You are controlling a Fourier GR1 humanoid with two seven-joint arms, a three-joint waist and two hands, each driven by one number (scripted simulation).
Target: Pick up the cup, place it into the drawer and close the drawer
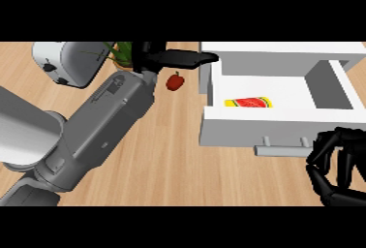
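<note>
The cup (250,102), yellow with a red and green watermelon print, lies on its side inside the open white drawer (236,126). The drawer juts out toward me, its grey handle (283,150) on the front panel. My left hand (172,58) is stretched far forward, fingers straight, reaching to the drawer's far left corner near the cabinet edge. My right hand (340,167) hangs at the lower right, fingers curled and empty, just right of the handle and apart from it.
A red pepper (175,81) lies on the wooden counter just left of the drawer. A white toaster (68,63) sits at the back left, with a green plant (123,51) beside it. My left forearm (100,131) crosses the counter diagonally.
</note>
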